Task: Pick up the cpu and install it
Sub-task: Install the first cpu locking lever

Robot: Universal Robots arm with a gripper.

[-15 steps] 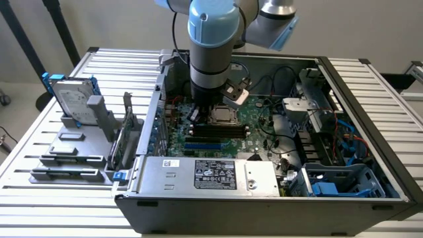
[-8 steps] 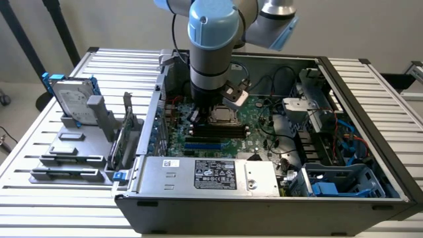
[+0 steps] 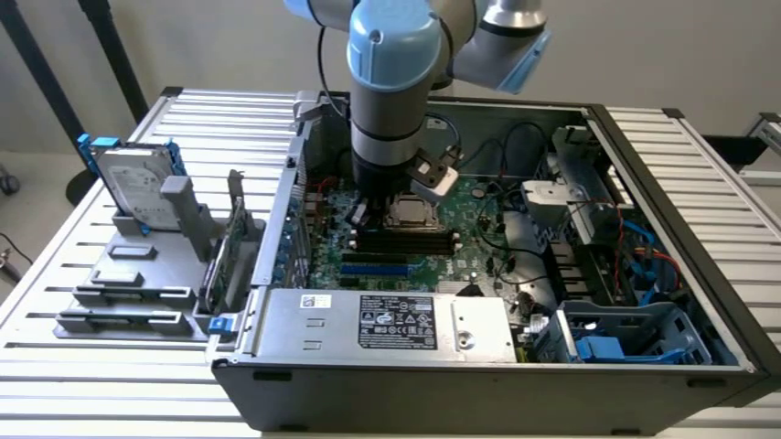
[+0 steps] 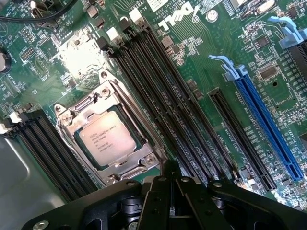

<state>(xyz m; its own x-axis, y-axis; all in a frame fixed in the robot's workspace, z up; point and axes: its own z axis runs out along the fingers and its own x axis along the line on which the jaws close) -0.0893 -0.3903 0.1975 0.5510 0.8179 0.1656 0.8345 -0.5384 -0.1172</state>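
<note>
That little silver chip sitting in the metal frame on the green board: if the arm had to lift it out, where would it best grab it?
Probably from straight above, by two opposite edges of the cpu. It lies flat, recessed in the socket frame, so only its top face is exposed and side access is blocked. The gripper is shut beside the frame, holding nothing.

The arm (image 3: 388, 91) stands upright, its blue-capped joints at the top and its grey wrist (image 3: 388, 155) pointing straight down. In the wrist view the black gripper (image 4: 171, 179) has its fingers pressed together, shut with nothing between them
</note>
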